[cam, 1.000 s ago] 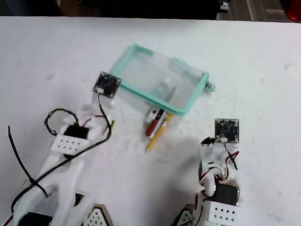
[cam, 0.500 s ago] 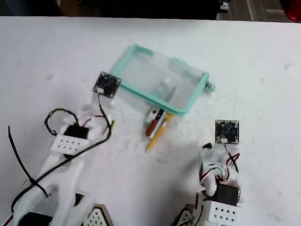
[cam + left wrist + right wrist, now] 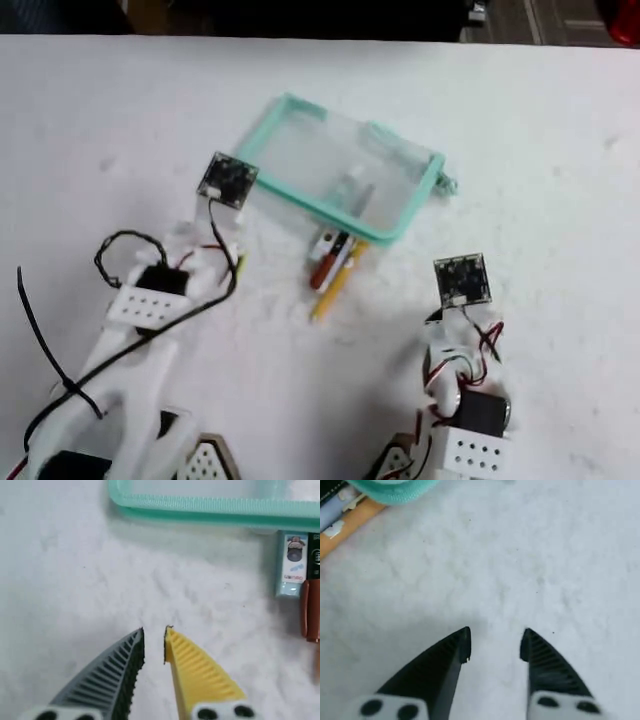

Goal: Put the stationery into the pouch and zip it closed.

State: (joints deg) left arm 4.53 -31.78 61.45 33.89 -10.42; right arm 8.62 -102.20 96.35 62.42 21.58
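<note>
white tabletop (image 3: 560, 150) runs under everything, with a dark strip of room beyond its far edge. the pouch (image 3: 296, 196), clear with a mint-green rim, lies flat ahead of both arms. the stationery (image 3: 335, 262) lies in a small bundle just outside the pouch's near rim, touching it or nearly so: a red pen (image 3: 311, 610), a wooden pencil (image 3: 350, 522) and a pale white-and-blue stick (image 3: 294, 562) i cannot identify. something small and pale shows through the pouch's clear wall, but i cannot tell whether it is an item inside or part of the zip

the left gripper (image 3: 154, 635) hangs over bare table, its grey and yellow jaws barely parted and holding nothing. the pouch rim lies ahead of its tips, and the bundle is ahead and off to its right. the right gripper (image 3: 494, 642) is also over bare table, jaws spread wider and empty. the bundle and a corner of the pouch lie ahead of it and to its left, apart from the tips

by my reading the task is at or near its start: the bundle is not in the pouch, neither gripper has a hold on anything, and i cannot tell how far the zip stands open. what is left is to pick up the pieces, feed them through the opening, then pull the zip shut
</note>
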